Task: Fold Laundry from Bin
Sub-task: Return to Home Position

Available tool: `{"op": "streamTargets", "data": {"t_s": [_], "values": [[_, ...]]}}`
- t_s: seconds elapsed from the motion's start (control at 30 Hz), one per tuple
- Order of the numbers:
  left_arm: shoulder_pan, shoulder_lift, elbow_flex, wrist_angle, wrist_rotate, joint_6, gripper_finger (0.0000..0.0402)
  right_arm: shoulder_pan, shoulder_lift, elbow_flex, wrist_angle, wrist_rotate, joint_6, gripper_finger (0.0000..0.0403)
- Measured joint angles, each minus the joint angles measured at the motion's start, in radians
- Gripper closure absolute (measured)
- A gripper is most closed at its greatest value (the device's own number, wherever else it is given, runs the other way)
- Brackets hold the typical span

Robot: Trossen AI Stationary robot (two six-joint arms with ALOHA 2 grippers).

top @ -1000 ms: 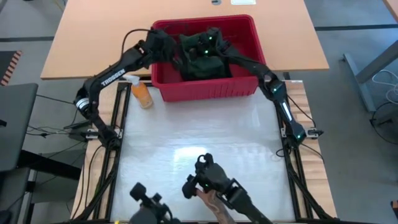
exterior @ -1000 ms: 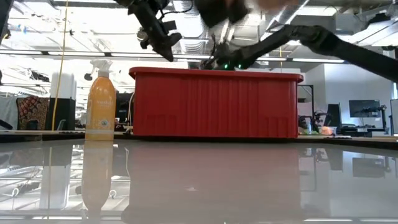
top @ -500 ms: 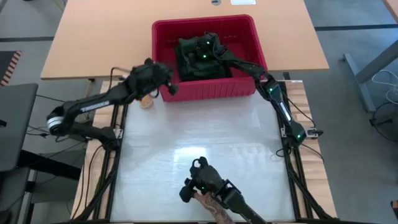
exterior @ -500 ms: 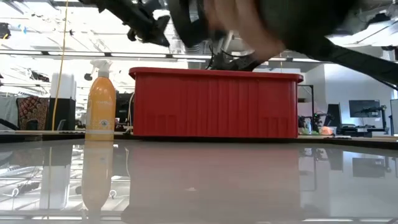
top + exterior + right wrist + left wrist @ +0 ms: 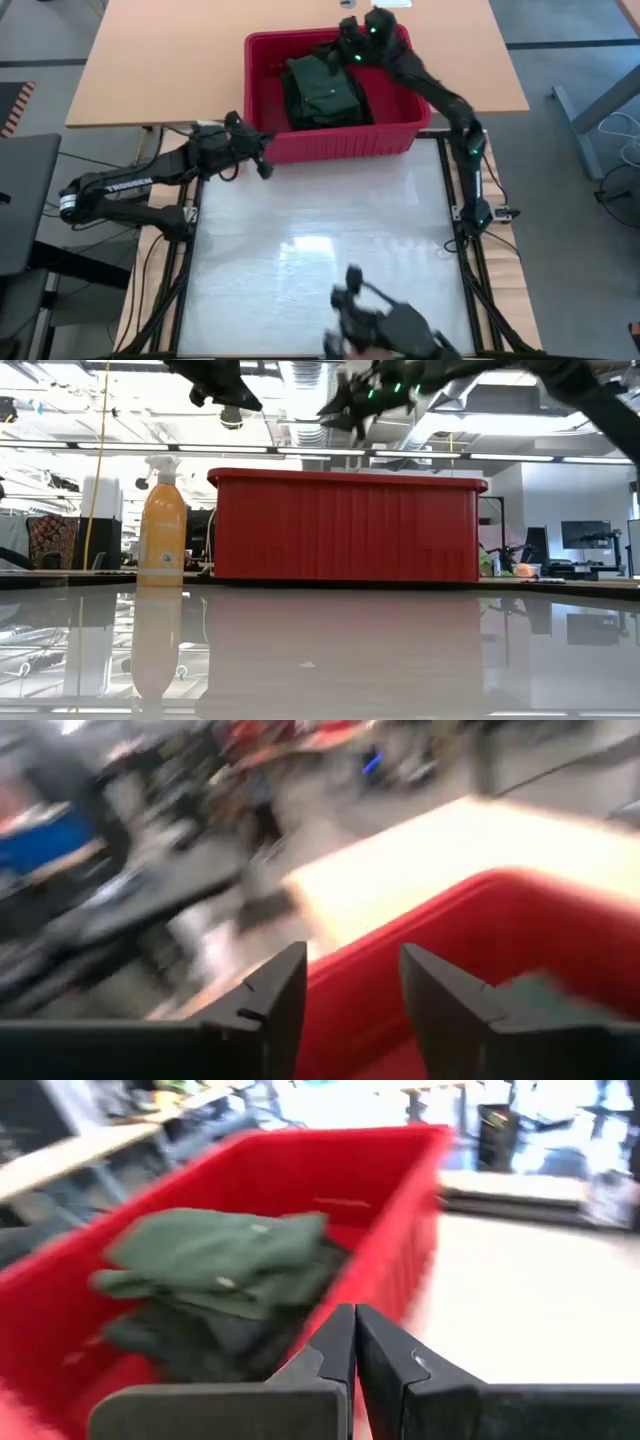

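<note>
At the white tabletop's [image 5: 320, 250] far edge, laundry [image 5: 322, 92] is held in the bin [image 5: 335, 143], spray bottle [image 5: 162, 525] alongside. Left gripper [image 5: 354, 1320] is pressed together nearby; right gripper [image 5: 352, 956] is spread above.

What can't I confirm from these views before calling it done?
- High view: the laundry shows its top green piece and darker cloth sticking out beneath; what else lies beneath is covered.
- Low view: the bin wall hides all of it.
- High view: the left arm covers the spray bottle.

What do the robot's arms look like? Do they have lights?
Yes. Both are black with chunky joints. The left arm has white lettering; the right arm shows little green lights. The left gripper and right gripper each have two flat dark fingers.
</note>
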Motion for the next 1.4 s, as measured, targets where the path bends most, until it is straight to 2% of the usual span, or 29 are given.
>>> {"op": "streamTargets", "data": {"t_s": [0.07, 0.13, 0.27, 0.37, 0.5, 0.7, 0.8, 0.9, 1.03, 1.2, 1.4], "values": [[-0.044, 0.0, 0.0, -0.039, 0.017, -0.006, 0.0401, 0.03, -0.066, 0.0, -0.165, -0.084, -0.059, 0.0207], [-0.099, 0.0, -0.019, -0.042, 0.024, -0.007, 0.0401, 0.079, -0.132, 0.001, -0.364, -0.107, -0.167, 0.0201], [-0.216, -0.04, -0.157, 0.076, -0.035, -0.024, 0.0401, 0.206, -0.238, -0.028, -0.689, 0.039, -0.295, 0.0203], [-0.29, -0.097, -0.281, 0.187, -0.097, -0.097, 0.0401, 0.305, -0.362, -0.179, -0.688, 0.157, -0.305, 0.0214], [-0.386, -0.159, -0.424, 0.278, -0.129, -0.202, 0.0401, 0.412, -0.597, -0.523, -0.472, 0.271, -0.246, 0.0233], [-0.524, -0.24, -0.539, 0.313, -0.227, -0.32, 0.0402, 0.561, -0.964, -1.192, 0.1, 0.368, -0.079, 0.0253], [-0.582, -0.269, -0.588, 0.334, -0.279, -0.349, 0.0402, 0.635, -1.076, -1.489, 0.398, 0.411, -0.036, 0.0258], [-0.62, -0.281, -0.63, 0.366, -0.296, -0.363, 0.0402, 0.679, -1.117, -1.725, 0.668, 0.462, 0.016, 0.0262], [-0.644, -0.287, -0.684, 0.421, -0.293, -0.364, 0.0402, 0.701, -1.126, -1.926, 0.899, 0.47, 0.059, 0.0265], [-0.639, -0.292, -0.742, 0.473, -0.293, -0.371, 0.0401, 0.711, -1.121, -2.054, 0.992, 0.472, 0.086, 0.0266], [-0.636, -0.46, -0.774, 0.365, -0.313, -0.348, 0.0401, 0.656, -1.165, -2.135, 1.024, 0.472, 0.029, 0.0266]]}}
